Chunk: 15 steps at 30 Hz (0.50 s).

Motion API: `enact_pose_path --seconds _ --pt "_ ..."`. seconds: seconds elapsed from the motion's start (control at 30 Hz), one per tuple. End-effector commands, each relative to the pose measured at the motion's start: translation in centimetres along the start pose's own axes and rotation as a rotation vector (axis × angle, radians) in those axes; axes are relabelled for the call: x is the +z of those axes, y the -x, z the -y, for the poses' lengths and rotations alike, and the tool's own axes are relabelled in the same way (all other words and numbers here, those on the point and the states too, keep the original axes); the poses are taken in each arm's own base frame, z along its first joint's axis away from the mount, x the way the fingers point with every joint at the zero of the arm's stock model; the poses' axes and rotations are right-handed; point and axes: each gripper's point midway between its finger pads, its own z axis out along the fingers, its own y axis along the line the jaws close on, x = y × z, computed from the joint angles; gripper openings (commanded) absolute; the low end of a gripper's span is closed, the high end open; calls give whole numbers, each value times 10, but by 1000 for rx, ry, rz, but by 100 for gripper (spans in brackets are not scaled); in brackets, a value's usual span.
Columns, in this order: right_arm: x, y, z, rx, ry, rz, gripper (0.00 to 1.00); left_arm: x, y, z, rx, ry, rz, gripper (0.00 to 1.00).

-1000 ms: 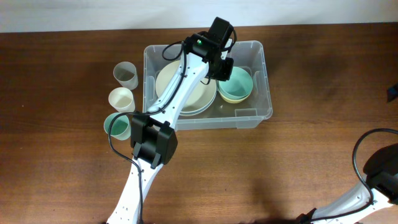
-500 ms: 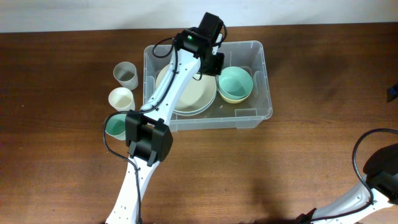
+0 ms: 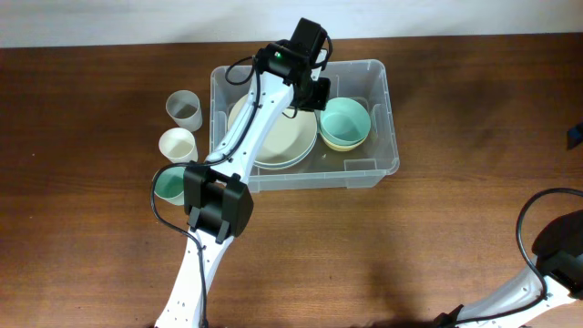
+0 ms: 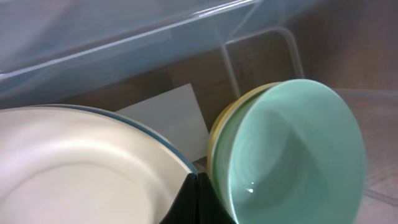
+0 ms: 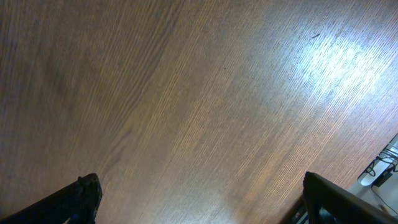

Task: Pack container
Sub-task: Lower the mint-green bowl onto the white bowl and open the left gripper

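Note:
The clear plastic container [image 3: 386, 76] stands at the table's back middle. It holds a stack of cream plates [image 3: 273, 138] on the left and a green bowl [image 3: 346, 118] nested in a yellow bowl on the right. My left gripper [image 3: 312, 91] is inside the container, between the plates and the bowls. In the left wrist view its fingers [image 4: 199, 183] are pressed together with nothing between them, just above the gap between the plate [image 4: 74, 168] and the green bowl [image 4: 292, 155]. The white label [image 4: 168, 118] lies on the base. My right gripper [image 5: 199, 186] is open over bare wood.
Three cups stand left of the container: a grey one [image 3: 184, 109], a cream one [image 3: 178, 144] and a green one [image 3: 168, 184] partly behind my left arm. The right arm's elbow shows at the front right corner.
My left gripper has moved a little to the left, from over the green bowl's edge towards the plates. For the last half second it has moved only a little. The right arm has not moved.

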Motion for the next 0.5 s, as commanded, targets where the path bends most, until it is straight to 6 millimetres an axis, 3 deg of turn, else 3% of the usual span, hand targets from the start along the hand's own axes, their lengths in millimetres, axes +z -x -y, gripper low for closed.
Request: enact_pose_path --seconds 0.0,0.3,0.47 --pt "-2 -1 1 -3 -7 6 99 -4 1 14 14 -41 5 1" --pt "-2 -1 1 -3 -7 6 99 -1 -8 38 98 -56 -7 1" --pt "-2 -1 1 -3 -7 6 99 -1 -10 39 99 -55 -14 1"
